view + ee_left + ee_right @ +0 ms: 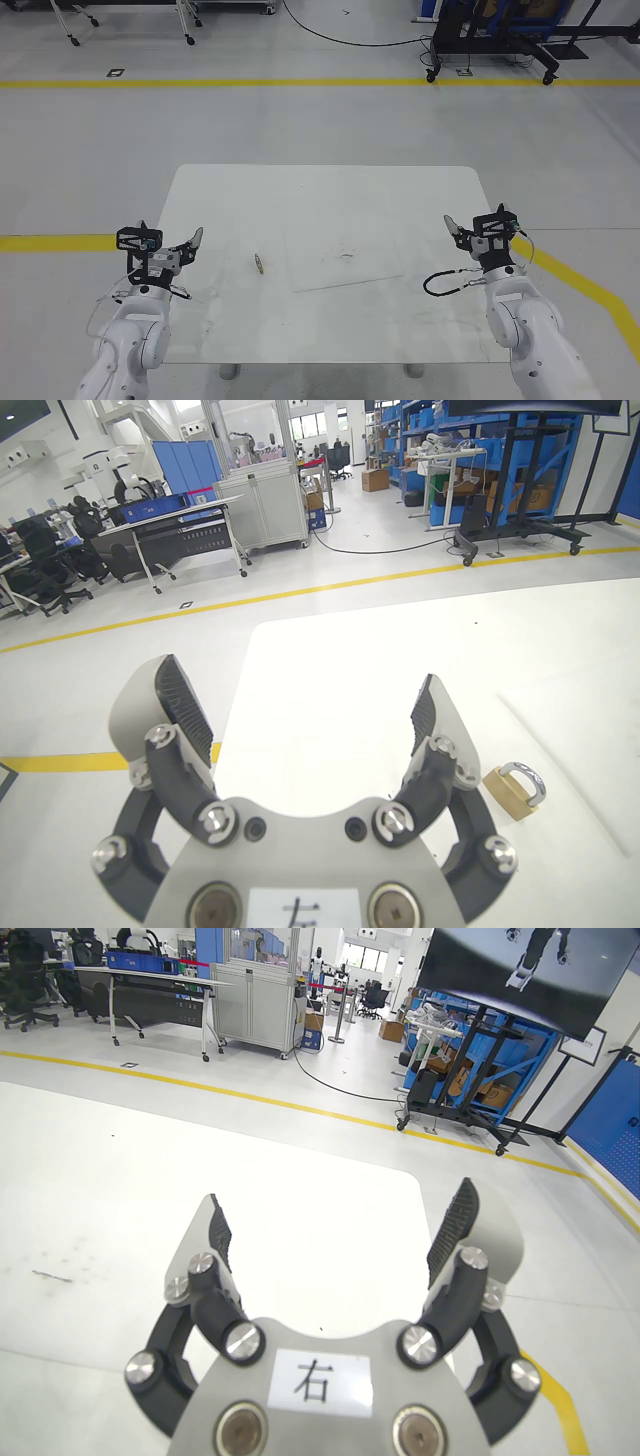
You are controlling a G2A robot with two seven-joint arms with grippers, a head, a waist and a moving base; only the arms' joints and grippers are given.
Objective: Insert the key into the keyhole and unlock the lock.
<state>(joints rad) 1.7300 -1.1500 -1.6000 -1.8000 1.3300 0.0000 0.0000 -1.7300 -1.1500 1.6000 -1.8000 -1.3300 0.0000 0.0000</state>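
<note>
A brass padlock with a silver shackle stands upright on the white table, left of centre; in the top view the padlock is a small speck. A thin grey object, seemingly the key, lies near the table's middle. My left gripper hovers open and empty over the table's left edge, with the padlock a short way to its right. At the table's right edge my right gripper is open and empty too, well apart from the key.
A thin transparent sheet lies on the table's middle, with the key on it. A black cable loop hangs beside the right arm. Yellow floor lines and wheeled racks stand beyond the table.
</note>
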